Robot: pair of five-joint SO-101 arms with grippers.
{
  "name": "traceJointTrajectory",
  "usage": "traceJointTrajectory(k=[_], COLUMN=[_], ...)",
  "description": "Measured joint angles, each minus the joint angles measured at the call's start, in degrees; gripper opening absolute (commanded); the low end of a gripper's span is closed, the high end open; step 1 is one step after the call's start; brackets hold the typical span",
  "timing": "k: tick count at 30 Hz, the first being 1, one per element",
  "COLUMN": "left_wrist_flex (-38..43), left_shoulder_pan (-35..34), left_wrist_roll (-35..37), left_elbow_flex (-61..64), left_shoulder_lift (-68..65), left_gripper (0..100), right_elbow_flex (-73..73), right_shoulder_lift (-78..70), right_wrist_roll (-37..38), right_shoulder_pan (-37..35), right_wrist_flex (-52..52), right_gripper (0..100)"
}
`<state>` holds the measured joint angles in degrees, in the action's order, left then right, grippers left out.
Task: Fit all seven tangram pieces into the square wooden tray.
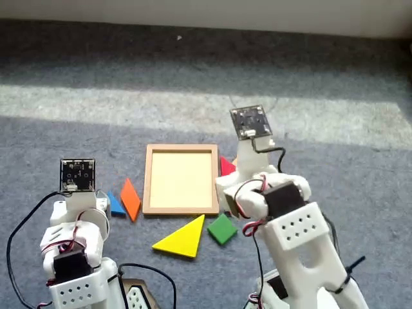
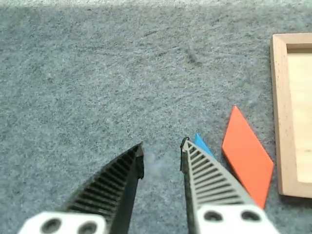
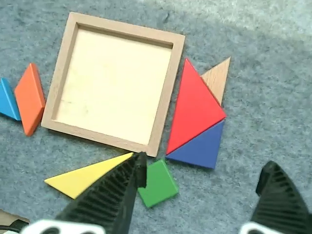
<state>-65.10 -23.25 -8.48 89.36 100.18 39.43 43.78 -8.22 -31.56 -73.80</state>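
Tray: square wooden tray (image 1: 147, 180) on the grey carpet between the two arms; no piece lies in it yet.
Left-side pieces: orange parallelogram (image 2: 247, 156) just beside the tray's outer rim, with the light blue triangle (image 2: 202, 145) on its far side from the tray.
Right-side pieces: red triangle (image 3: 194, 108) with one long edge along the tray rim. The dark blue triangle (image 3: 200, 146) and the wood-coloured triangle (image 3: 218, 78) touch its other edges.
Near-side pieces: yellow triangle (image 1: 182, 237) and green square (image 1: 222, 228), near the tray corner closest to the right arm.
Left gripper (image 2: 163, 146): jaws parted by a narrow gap, holding nothing, low over the carpet. One finger partly hides the light blue triangle.
Right gripper (image 3: 204, 170): jaws spread wide, holding nothing, above the green square and the dark blue triangle.
Handling, judged: the pieces look thin, stiff and light, with smooth painted faces that are likely to slip under a pinch on the flats.
Hold, judged: take a piece by two opposite edges, fingertips pressed a little into the carpet pile. The green square offers parallel sides, while the triangles need a grip across a narrower part, away from the points.
Risk, judged: the three touching pieces may drag each other when one is lifted.
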Motion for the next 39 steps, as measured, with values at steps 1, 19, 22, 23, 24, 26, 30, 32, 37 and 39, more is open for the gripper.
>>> traceJointTrajectory(k=[1, 19, 22, 23, 24, 26, 30, 32, 37, 39], left_wrist_flex=[0.0, 0.0, 0.0, 0.0, 0.0, 0.0, 0.0, 0.0, 0.0, 0.0], left_shoulder_pan=[0.0, 0.0, 0.0, 0.0, 0.0, 0.0, 0.0, 0.0, 0.0, 0.0], left_wrist_roll=[0.0, 0.0, 0.0, 0.0, 0.0, 0.0, 0.0, 0.0, 0.0, 0.0], left_elbow_flex=[0.0, 0.0, 0.0, 0.0, 0.0, 0.0, 0.0, 0.0, 0.0, 0.0], left_shoulder_lift=[0.0, 0.0, 0.0, 0.0, 0.0, 0.0, 0.0, 0.0, 0.0, 0.0], left_gripper=[15, 15, 15, 15, 15, 15, 15, 15, 15, 15], right_elbow_flex=[0.0, 0.0, 0.0, 0.0, 0.0, 0.53, 5.27, 6.59, 7.12, 7.56], right_shoulder_lift=[-2.2, -26.37, -26.37, -26.46, -26.55, -26.55, -26.55, -26.55, -26.55, -26.64], right_wrist_roll=[-0.62, -0.62, 2.64, 3.34, 3.69, 4.13, 4.4, 5.54, 6.86, 6.86], right_shoulder_pan=[-0.26, -0.35, 1.58, 2.81, 3.69, 4.31, 4.31, 4.31, 4.31, 4.31], right_wrist_flex=[1.05, 12.75, 13.1, 13.27, 13.45, 15.03, 21.89, 23.91, 26.11, 28.22], right_gripper=[34.8, 34.8, 34.8, 34.8, 34.8, 34.7, 34.7, 34.7, 34.7, 34.7])
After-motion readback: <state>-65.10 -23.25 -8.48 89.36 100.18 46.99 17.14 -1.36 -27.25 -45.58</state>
